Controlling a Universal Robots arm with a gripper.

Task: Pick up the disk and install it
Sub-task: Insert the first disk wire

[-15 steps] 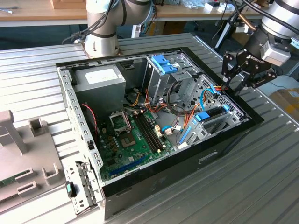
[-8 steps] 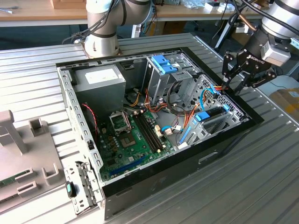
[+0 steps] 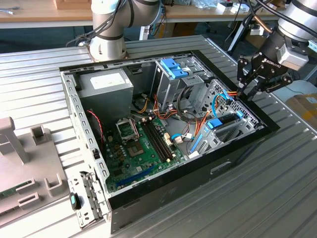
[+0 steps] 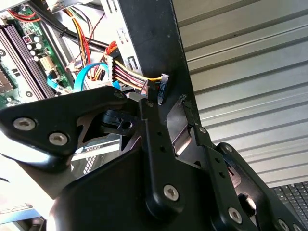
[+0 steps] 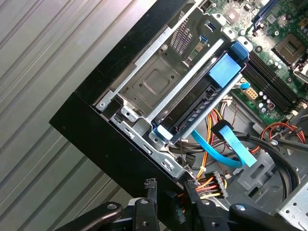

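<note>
The disk [image 3: 224,125], dark with light-blue rails, sits on edge inside the drive bay at the exterior view's right end of the open computer case [image 3: 163,186]. In the first wrist view the disk [image 5: 222,72] lies along the metal bay, its blue rail running beside the silver frame. My gripper [image 3: 249,91] hovers over the case's right wall, just past the bay, open and holding nothing. In both wrist views its black fingertips [image 4: 146,103] straddle the black wall edge. A black cable connector [image 4: 162,89] on coloured wires lies just beyond them. The gripper [image 5: 171,185] is apart from the disk.
A metal drive cage with a small blue latch [image 3: 174,67] stands at the case's back. The green motherboard [image 3: 141,148] and loose orange and blue cables [image 3: 218,99] fill the inside. A grey fixture [image 3: 25,163] sits on the ribbed table [image 3: 277,188] at the left.
</note>
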